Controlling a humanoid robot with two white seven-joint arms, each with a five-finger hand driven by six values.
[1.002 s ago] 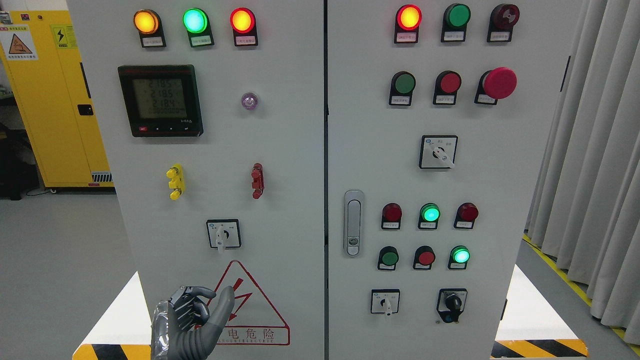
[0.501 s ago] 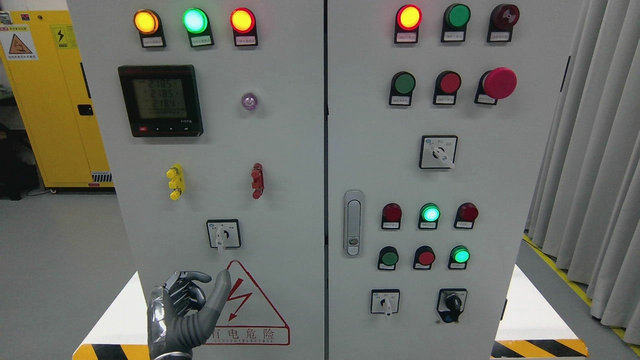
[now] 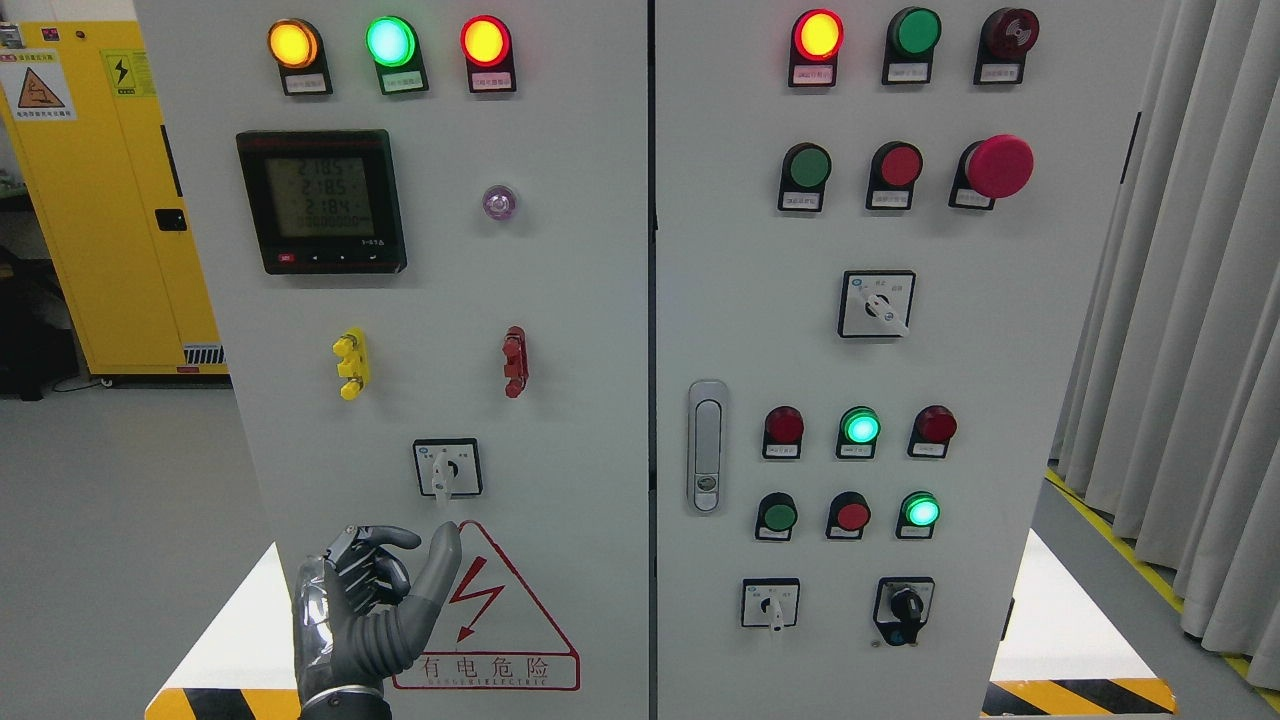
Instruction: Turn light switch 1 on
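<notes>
A white rotary selector switch (image 3: 447, 468) sits low on the cabinet's left door (image 3: 560, 300), its knob pointing straight down. My left hand (image 3: 412, 562) comes up from the bottom edge just below and left of it, in front of the red warning triangle (image 3: 490, 610). The fingers are curled in toward the palm, holding nothing, and the thumb sticks up. The thumb tip is a short way under the switch and apart from it. My right hand does not show.
The left door carries three lit lamps (image 3: 389, 42), a meter display (image 3: 320, 200), and yellow (image 3: 351, 363) and red (image 3: 515, 361) terminals. The right door has a handle (image 3: 707, 445), push buttons, lamps and more selector switches (image 3: 770, 603). A yellow cabinet (image 3: 100, 190) stands left, curtains (image 3: 1190, 300) right.
My left hand has risen along the door, its thumb tip moving up and slightly left toward the rotary switch. The switch knob and lamps look unchanged.
</notes>
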